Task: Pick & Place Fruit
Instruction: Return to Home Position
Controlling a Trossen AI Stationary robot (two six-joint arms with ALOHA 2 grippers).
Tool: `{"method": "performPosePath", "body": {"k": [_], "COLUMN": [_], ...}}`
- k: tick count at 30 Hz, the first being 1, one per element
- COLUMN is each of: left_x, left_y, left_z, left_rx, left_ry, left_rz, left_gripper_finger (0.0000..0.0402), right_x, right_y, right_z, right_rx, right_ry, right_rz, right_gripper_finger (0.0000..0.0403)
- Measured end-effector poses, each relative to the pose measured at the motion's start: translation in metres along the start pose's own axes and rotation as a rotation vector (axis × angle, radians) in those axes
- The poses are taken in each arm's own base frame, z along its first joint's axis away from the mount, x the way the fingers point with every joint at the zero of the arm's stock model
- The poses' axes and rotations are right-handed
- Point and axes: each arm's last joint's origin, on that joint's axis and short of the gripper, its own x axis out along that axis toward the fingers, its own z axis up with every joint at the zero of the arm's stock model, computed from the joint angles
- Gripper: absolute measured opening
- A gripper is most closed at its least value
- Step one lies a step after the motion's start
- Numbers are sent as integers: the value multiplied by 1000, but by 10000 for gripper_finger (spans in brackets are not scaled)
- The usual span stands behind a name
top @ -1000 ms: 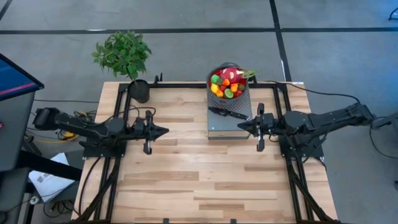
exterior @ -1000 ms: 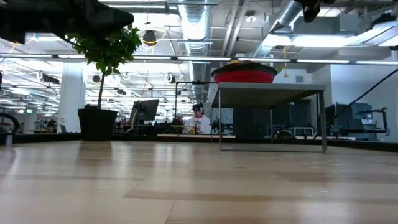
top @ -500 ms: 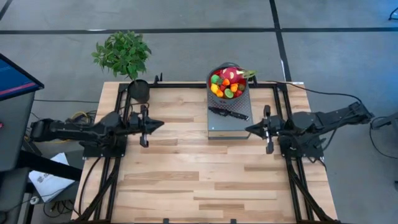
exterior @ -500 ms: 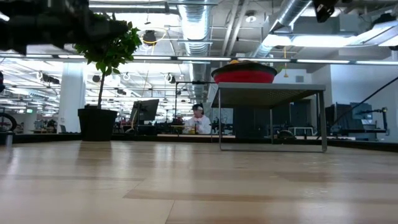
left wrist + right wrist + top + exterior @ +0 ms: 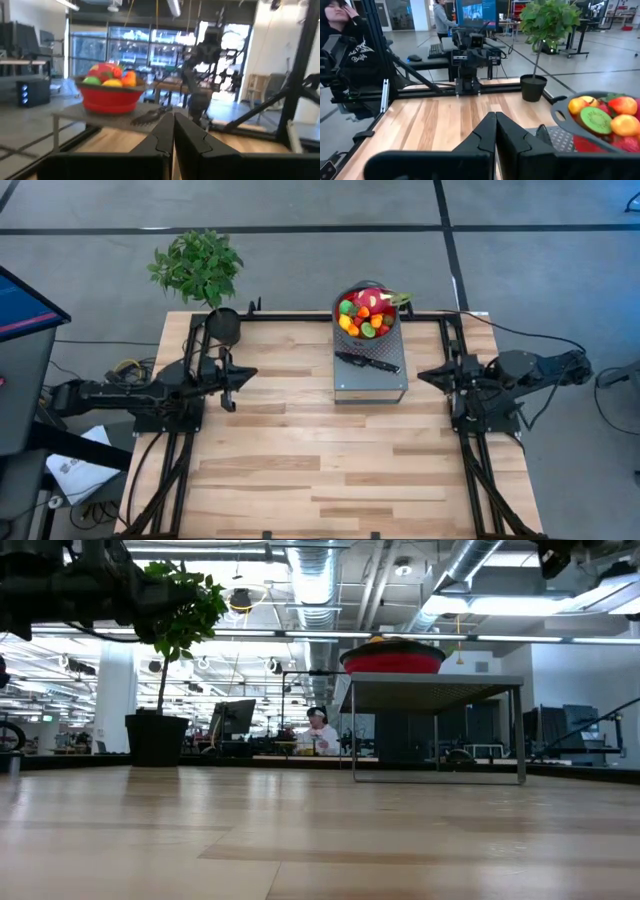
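I log the fruit (image 5: 366, 315) heaped in the red colander (image 5: 392, 661) on the grey shelf (image 5: 375, 383) at the bench's (image 5: 300, 470) far edge, with left pincer (image 5: 250, 372) and right pincer (image 5: 421, 374) both clenched empty near the side edges.

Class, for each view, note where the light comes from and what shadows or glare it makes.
High view: even overhead light, only faint shadows on the table. Low view: ceiling lights glare top right; the potted plant is silhouetted. Left wrist view: bright windows backlight the red colander. Right wrist view: evenly lit fruit.
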Motion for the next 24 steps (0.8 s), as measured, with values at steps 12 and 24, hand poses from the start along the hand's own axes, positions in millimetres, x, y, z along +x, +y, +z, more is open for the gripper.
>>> {"method": "performPosePath", "body": {"k": [12,24], "left_x": [-2,-7], "left_y": [11,7], "left_z": [-5,3], "left_rx": [-36,-56], "left_ry": [74,6], "left_rz": [-24,-60], "left_gripper_finger": [5,5], "right_x": [-18,-47], "right_y": [-8,-22], "right_z": [-6,-15], "right_rx": [27,39], "right_ry": [7,-22], "right_rz": [-1,-29], "right_gripper_finger": [1,1]}}
